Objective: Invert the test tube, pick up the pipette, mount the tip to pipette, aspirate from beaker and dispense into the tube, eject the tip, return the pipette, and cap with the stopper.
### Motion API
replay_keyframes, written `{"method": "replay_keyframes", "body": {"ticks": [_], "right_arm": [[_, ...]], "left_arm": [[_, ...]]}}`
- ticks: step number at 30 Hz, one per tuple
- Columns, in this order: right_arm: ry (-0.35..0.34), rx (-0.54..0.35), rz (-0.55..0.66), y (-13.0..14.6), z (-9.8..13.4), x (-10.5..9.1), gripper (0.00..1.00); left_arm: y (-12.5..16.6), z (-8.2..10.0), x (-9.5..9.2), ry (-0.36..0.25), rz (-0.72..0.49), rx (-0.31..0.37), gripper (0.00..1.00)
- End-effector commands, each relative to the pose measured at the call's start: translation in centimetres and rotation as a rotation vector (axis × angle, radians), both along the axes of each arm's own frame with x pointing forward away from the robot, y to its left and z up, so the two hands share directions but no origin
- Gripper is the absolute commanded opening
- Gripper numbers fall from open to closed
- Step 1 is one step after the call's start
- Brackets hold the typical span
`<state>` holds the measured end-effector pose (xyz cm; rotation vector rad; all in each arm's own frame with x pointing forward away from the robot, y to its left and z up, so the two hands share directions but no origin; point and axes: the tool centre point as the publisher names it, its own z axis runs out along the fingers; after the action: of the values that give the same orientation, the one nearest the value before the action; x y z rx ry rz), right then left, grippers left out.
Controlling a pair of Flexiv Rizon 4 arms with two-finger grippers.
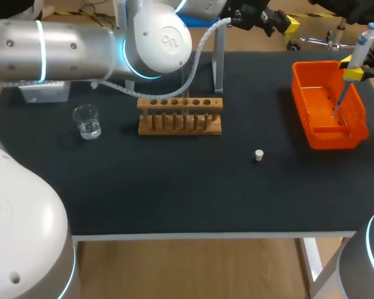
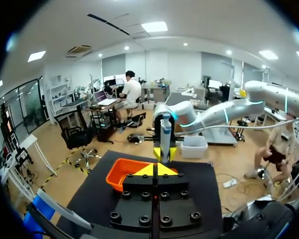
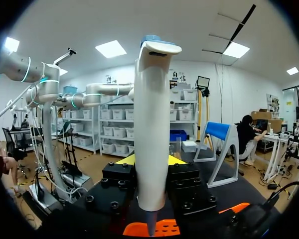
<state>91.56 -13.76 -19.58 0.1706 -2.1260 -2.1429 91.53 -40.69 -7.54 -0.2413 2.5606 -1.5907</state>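
Yellow-tipped right pincer (image 1: 354,68) clamps pipette (image 1: 363,45).

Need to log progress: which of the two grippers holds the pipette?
The right gripper, over the orange bin, clamps the pipette; the left gripper is empty.

We counted one pipette (image 1: 360,50), one glass beaker (image 1: 86,121), one wooden rack (image 1: 180,116), one white stopper (image 1: 258,154), one orange tray (image 1: 304,93) and one metal stand (image 1: 219,59) on our table (image 1: 174,187)

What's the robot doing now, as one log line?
right jaws: shut on pipette, over orange bin | left jaws: shut, empty | stopper: loose on table
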Motion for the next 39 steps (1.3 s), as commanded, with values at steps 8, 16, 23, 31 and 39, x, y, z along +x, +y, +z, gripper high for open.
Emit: {"method": "replay_keyframes", "body": {"ticks": [8, 16, 23, 31, 39], "right_arm": [[0.000, 0.000, 0.006, -0.2, 0.0, 0.2, 0.00], [0.000, 0.000, 0.006, -0.2, 0.0, 0.2, 0.00], [0.000, 0.000, 0.006, -0.2, 0.0, 0.2, 0.00], [0.000, 0.000, 0.006, -0.2, 0.0, 0.2, 0.00], [0.000, 0.000, 0.006, -0.2, 0.0, 0.2, 0.00]], "left_arm": [[-4.1, 0.0, 2.4, -0.024, -0.009, -0.006, 0.00], [-6.1, 0.2, 3.2, -0.099, -0.053, -0.067, 0.00], [-8.3, 0.3, 3.5, -0.093, -0.097, -0.107, 0.00], [-9.9, -0.1, 3.3, -0.020, -0.089, -0.158, 0.00], [-11.2, -0.5, 3.3, 0.029, -0.086, -0.177, 0.00]]}}
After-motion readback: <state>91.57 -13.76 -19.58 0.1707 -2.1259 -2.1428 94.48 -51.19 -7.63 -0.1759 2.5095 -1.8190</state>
